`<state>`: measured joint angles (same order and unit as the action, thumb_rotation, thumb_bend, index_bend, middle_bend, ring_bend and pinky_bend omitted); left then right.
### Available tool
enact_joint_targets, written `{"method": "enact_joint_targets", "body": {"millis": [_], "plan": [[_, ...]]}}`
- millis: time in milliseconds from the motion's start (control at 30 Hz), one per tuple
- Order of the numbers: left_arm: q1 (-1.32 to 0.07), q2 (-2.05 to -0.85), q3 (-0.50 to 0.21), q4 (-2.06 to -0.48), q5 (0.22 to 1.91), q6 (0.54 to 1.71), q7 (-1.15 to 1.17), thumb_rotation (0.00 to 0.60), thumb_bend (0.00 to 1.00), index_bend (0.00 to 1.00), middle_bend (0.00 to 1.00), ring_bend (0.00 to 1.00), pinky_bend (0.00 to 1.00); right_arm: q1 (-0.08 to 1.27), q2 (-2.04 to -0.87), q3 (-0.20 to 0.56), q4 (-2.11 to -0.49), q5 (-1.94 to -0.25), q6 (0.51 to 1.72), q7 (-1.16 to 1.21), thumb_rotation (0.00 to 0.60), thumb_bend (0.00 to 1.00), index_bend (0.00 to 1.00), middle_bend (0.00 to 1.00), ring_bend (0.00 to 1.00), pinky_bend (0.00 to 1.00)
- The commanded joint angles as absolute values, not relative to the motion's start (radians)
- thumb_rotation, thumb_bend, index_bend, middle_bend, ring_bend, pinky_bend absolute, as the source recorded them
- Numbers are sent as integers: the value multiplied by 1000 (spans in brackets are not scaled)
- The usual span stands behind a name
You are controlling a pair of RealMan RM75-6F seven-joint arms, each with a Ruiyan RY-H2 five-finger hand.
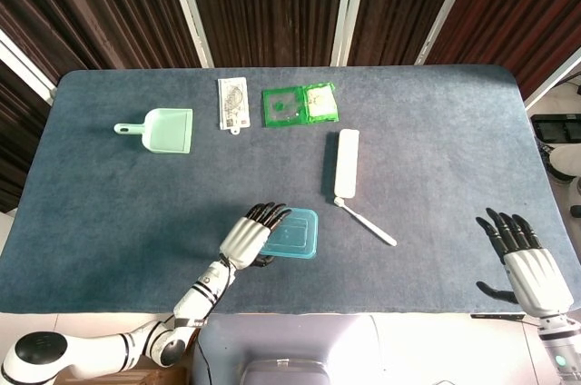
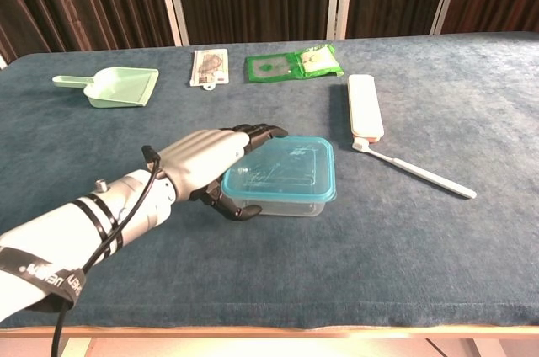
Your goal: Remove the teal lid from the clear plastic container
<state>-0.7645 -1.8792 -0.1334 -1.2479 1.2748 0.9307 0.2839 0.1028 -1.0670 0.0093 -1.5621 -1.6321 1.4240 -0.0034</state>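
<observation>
1. Head view: left hand (image 1: 249,235) lies at the near-centre of the blue table (image 1: 436,158), fingers over the left edge of the teal lid (image 1: 294,233), which sits on the clear plastic container (image 1: 289,254).
2. Head view, right side: right hand (image 1: 524,264) hangs off the table's near right corner, fingers apart and holding nothing, well apart from the container.
3. Head view, elsewhere: a white case (image 1: 346,162) lies right of centre with a white toothbrush (image 1: 367,222) just beside its near end; a mint dustpan (image 1: 161,130), a printed card (image 1: 233,103) and a green packet (image 1: 300,103) line the far side.
4. Chest view: the left hand (image 2: 205,167) clasps the left end of the container (image 2: 286,203), with fingertips (image 2: 261,130) on the lid's (image 2: 285,171) top edge and the thumb curled low against the container's near wall. The lid still covers the container.
5. Chest view, elsewhere: the case (image 2: 364,117) and toothbrush (image 2: 417,170) lie right of the container, apart from it; the dustpan (image 2: 114,86), card (image 2: 209,66) and packet (image 2: 293,63) sit along the far edge. The right hand does not show in this view.
</observation>
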Motion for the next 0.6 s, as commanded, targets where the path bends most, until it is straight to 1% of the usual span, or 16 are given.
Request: {"method": "enact_joint_targets", "body": {"millis": [33, 100, 167, 333, 400, 467, 600], "plan": [[-755, -1882, -119, -1258, 1280, 941, 299, 600, 350, 0, 511, 488, 687, 174, -1097, 27, -1528, -1662, 1355, 15, 600, 130, 0, 0, 0, 0], [-750, -1889, -113, -1258, 1281, 948, 308, 600, 350, 0, 517, 494, 691, 211, -1119, 34, -1501, -1684, 1330, 20, 600, 130, 10, 0, 0, 0], [-747, -1899, -116, -1254, 1275, 950, 307, 600, 350, 0, 523, 498, 696, 252, -1150, 41, -1469, -1712, 1311, 37, 600, 153, 59, 0, 0, 0], [-750, -1915, -127, -1240, 1261, 942, 305, 600, 352, 0, 529, 501, 700, 360, -1230, 46, -1376, -1765, 1246, 168, 600, 265, 308, 0, 0, 0], [-750, -1914, -130, -1242, 1260, 940, 302, 600, 352, 0, 529, 502, 700, 399, -1271, 48, -1328, -1779, 1232, 220, 600, 295, 381, 0, 0, 0], [-750, -1914, -131, -1247, 1259, 939, 300, 600, 352, 0, 530, 502, 700, 428, -1314, 51, -1279, -1787, 1228, 246, 600, 297, 415, 0, 0, 0], [-751, -1920, -134, -1252, 1257, 937, 296, 600, 351, 0, 540, 511, 709, 467, -1389, 60, -1218, -1785, 1216, 218, 600, 297, 471, 17, 0, 0]]}}
